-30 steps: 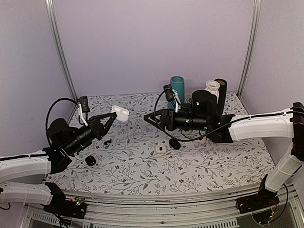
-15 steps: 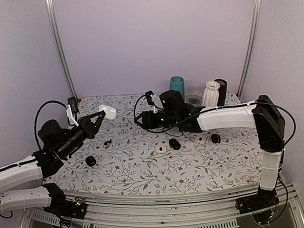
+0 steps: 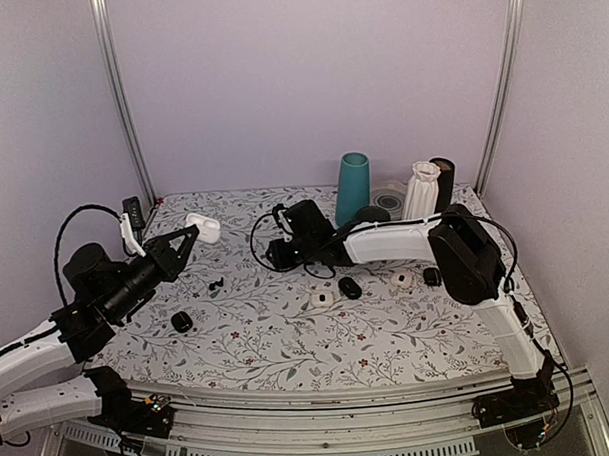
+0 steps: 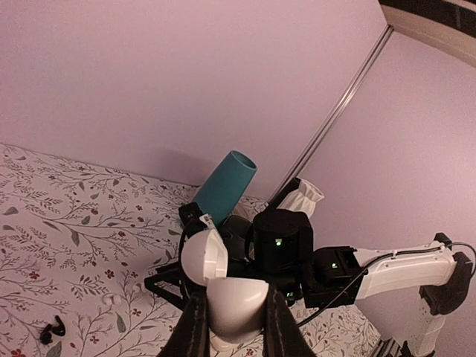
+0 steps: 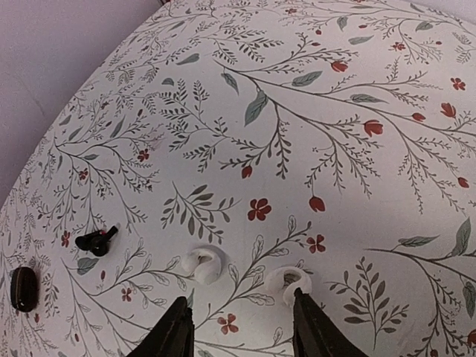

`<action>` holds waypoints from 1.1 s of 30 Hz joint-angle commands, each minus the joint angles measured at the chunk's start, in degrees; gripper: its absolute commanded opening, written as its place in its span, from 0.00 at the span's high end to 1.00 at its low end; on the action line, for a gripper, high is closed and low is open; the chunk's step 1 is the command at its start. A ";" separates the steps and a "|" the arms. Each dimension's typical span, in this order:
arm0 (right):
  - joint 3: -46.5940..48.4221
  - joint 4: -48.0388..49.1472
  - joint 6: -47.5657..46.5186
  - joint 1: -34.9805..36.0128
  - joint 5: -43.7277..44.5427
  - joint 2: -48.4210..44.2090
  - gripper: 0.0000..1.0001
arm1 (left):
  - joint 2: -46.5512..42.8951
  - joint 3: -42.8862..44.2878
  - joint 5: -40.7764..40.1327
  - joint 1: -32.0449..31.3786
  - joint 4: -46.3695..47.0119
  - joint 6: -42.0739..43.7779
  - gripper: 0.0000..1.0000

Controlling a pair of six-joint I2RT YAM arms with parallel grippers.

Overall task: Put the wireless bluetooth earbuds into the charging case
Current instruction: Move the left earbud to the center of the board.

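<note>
Right arm (image 3: pixel 405 239) swung leftward, right end effector (image 5: pixel 238 320) part-open, empty, left end effector (image 4: pixel 236 331) gripping white case (image 4: pixel 235 296)

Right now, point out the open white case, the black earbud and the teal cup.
open white case (image 4: pixel 236 303): left wrist view, front of its lower shell.
black earbud (image 5: pixel 95 241): right wrist view, its body.
teal cup (image 3: pixel 352 189): top view, its side wall.

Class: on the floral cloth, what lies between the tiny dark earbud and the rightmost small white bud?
The other small white bud, in the right wrist view.
</note>
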 commanded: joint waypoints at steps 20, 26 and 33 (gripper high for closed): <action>13.97 -7.95 -3.86 -0.82 5.94 13.16 0.60 | -0.76 2.09 1.23 0.89 -2.22 2.47 1.00; 13.97 -9.82 -6.46 0.04 6.83 13.35 0.63 | 0.05 2.16 1.45 0.90 -1.57 2.27 1.00; 10.18 -11.63 -8.30 1.65 7.64 11.06 0.84 | 0.39 1.92 1.08 0.93 -1.23 2.24 1.00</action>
